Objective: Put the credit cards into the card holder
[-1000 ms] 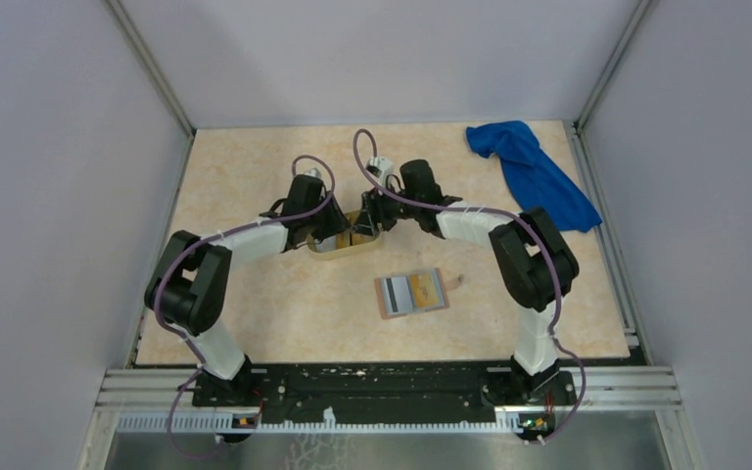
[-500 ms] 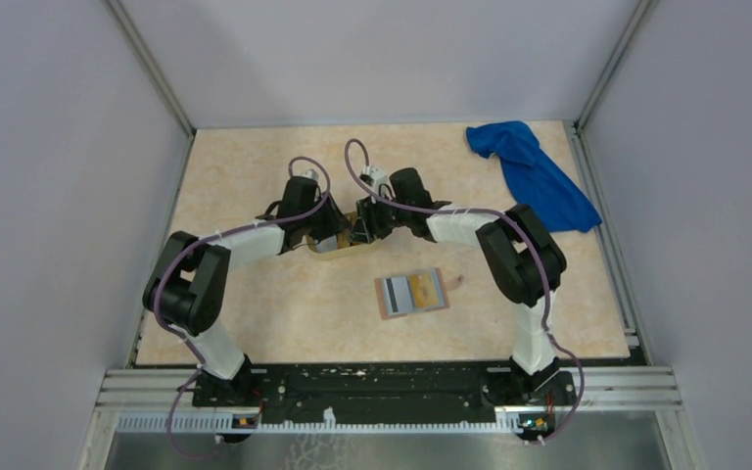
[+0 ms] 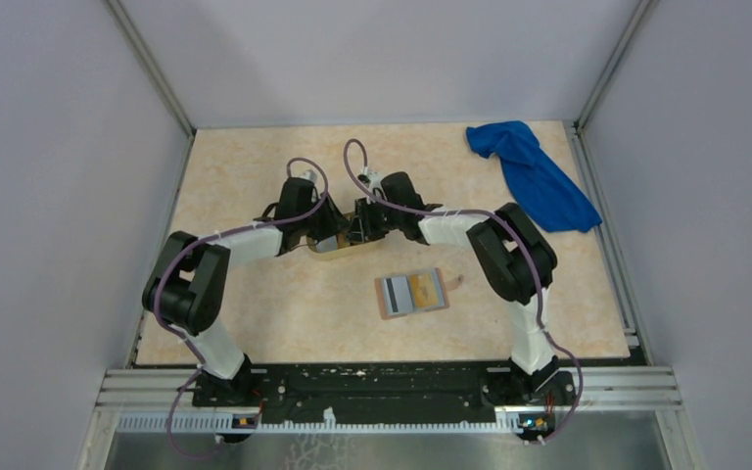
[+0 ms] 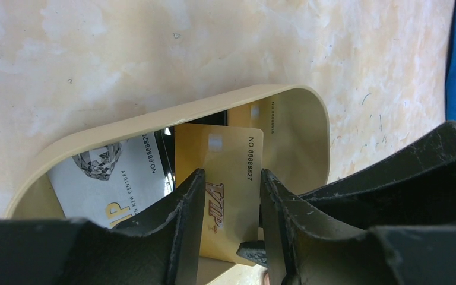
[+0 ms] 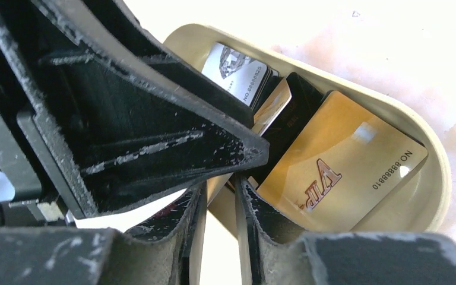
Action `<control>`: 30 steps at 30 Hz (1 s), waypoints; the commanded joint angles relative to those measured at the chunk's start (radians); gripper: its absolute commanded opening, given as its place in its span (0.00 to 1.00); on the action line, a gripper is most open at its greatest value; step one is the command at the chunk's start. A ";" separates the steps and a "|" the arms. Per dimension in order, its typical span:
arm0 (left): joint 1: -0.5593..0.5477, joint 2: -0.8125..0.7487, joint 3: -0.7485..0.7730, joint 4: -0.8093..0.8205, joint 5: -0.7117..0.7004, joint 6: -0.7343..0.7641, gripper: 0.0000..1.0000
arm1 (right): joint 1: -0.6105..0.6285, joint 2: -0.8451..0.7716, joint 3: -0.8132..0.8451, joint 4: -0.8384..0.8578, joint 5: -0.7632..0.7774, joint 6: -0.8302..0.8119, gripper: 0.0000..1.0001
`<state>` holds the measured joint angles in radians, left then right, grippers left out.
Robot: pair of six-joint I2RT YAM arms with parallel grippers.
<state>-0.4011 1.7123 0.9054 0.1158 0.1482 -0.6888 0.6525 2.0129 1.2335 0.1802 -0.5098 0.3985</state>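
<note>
1. The tray [image 4: 154, 117], a pale yellow oval, sits near the middle of the worktop [image 3: 255, 323], slightly toward its far edge. Both arms meet over it.
2. The credit cards lie in the tray. A white card [image 4: 110, 178] with a diamond print is at one end, a black card [image 5: 294, 127] is in the middle, and a second gold card [image 5: 344, 166] lies flat at the other end.
3. The left gripper [image 4: 231, 178] is open over a gold card [image 4: 225, 154] marked VIP. One finger is over the card's face and the other is by a long edge, and the card is tilted up out of the tray.
4. The right gripper [image 5: 221, 193] comes in from the opposite side. Its fingers are nearly together, and the thin edge of the lifted gold card runs into the gap between them. I cannot tell whether they actually press on the card.
5. In the left wrist view, one black tip of the right gripper lies against the lower corner of the gold card.
6. The card holder [image 3: 411, 293] lies open and flat on the worktop. It is nearer the near edge than the tray, right of the middle, and apart from both grippers. Light and grey bands show on its inner face.
7. A blue cloth [image 3: 534, 176] lies crumpled in the far right corner.
</note>
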 commanded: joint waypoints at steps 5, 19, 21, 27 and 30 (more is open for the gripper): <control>0.015 -0.040 -0.043 0.048 0.059 -0.004 0.48 | -0.004 0.046 0.078 0.007 0.024 0.128 0.13; 0.027 -0.249 -0.106 0.112 0.079 0.058 0.88 | -0.107 -0.047 -0.011 0.219 -0.133 0.295 0.00; 0.028 -0.321 -0.135 0.122 0.075 0.085 0.91 | -0.131 -0.072 -0.030 0.270 -0.181 0.330 0.00; 0.027 -0.585 -0.283 0.272 0.158 0.135 0.99 | -0.196 -0.212 -0.108 0.353 -0.326 0.349 0.00; 0.028 -0.651 -0.362 0.380 0.259 0.111 0.99 | -0.240 -0.290 -0.176 0.422 -0.455 0.391 0.00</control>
<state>-0.3748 1.1267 0.6228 0.3222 0.2737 -0.5915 0.4534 1.8713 1.1095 0.4267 -0.7738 0.7334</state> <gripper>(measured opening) 0.987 0.007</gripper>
